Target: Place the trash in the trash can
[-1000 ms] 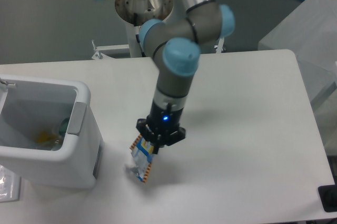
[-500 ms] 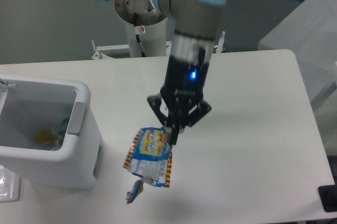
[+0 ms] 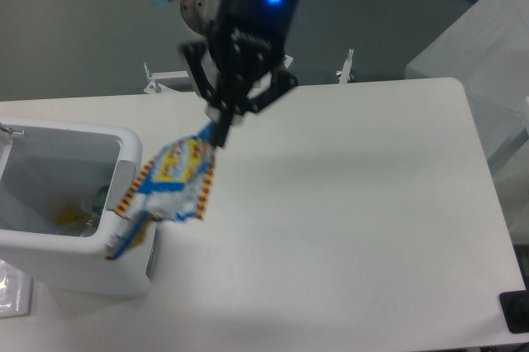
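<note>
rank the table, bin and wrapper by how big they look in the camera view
1. table
2. bin
3. wrapper, though it hangs raised in the jaws, nearer the camera, so it looks bigger than it is

white table (image 3: pixel 372 203) before a grey wall (image 3: pixel 74 30), pale cabinet (image 3: pixel 479 46) at right

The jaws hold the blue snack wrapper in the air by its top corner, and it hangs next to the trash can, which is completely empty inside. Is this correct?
Not quite. The trash can is not empty: the camera view shows something yellow and something greenish at its bottom. The rest holds: the gripper has its jaws shut on the top corner of the blue snack wrapper, which hangs in the air beside the can.
</note>
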You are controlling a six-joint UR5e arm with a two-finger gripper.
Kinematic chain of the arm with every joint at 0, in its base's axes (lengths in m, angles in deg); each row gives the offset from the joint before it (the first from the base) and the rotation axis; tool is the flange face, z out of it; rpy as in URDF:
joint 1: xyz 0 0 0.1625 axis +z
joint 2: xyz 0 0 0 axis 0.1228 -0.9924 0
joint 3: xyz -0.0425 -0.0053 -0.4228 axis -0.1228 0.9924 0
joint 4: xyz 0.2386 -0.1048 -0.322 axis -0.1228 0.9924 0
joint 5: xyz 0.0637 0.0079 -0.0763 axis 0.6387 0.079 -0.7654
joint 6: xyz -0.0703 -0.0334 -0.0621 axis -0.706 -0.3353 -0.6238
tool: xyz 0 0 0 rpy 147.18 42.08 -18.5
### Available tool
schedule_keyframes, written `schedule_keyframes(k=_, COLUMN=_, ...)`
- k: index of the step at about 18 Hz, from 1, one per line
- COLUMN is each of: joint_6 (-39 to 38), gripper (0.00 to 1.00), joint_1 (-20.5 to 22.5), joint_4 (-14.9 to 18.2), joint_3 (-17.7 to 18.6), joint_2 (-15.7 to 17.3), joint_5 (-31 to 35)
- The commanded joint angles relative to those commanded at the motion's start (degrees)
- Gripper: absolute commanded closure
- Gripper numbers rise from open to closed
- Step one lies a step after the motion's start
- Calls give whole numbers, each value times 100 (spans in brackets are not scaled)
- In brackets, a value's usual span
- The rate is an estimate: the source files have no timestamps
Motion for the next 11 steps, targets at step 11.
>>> schedule_keyframes(k=11, joint_6=2883, gripper=100, joint_1=-967, joint_4=-44, joint_3=396, joint_2=-158, joint_5=0)
